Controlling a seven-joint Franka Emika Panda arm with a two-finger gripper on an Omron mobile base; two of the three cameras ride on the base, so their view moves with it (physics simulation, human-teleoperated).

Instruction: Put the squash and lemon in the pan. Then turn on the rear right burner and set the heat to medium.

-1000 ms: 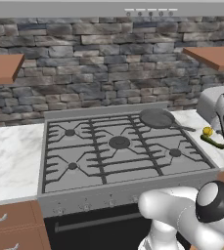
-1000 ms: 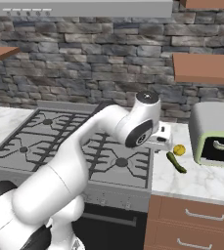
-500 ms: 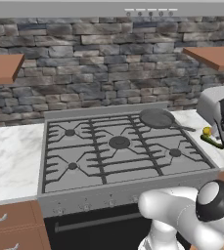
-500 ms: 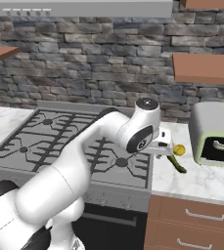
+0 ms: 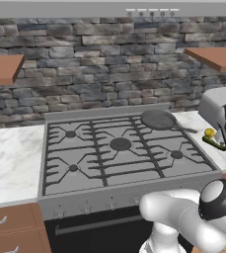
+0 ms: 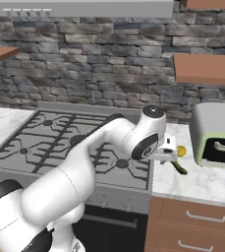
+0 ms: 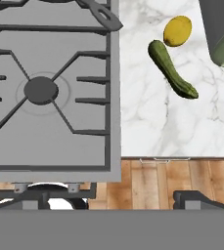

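The squash (image 7: 172, 69) and lemon (image 7: 177, 31) are lying touching on the marble bench (image 7: 152, 127) right of the stove (image 5: 119, 148); the pan (image 5: 158, 119) is sitting on its rear right burner. Stone wall (image 5: 99, 64) is running behind. The end effector (image 6: 167, 156) is hovering released above the squash.

1. The left base view looks forward and down from behind the arm's left, taking in the whole stove (image 5: 119, 148) from mid distance.
2. The right base view faces the same stove (image 6: 60, 142) from the arm's right; both share the right counter (image 6: 197, 179) with the lemon (image 6: 182, 151).
3. The hand view looks straight down, close, over the stove's (image 7: 50, 93) front right corner and the counter (image 7: 152, 127).
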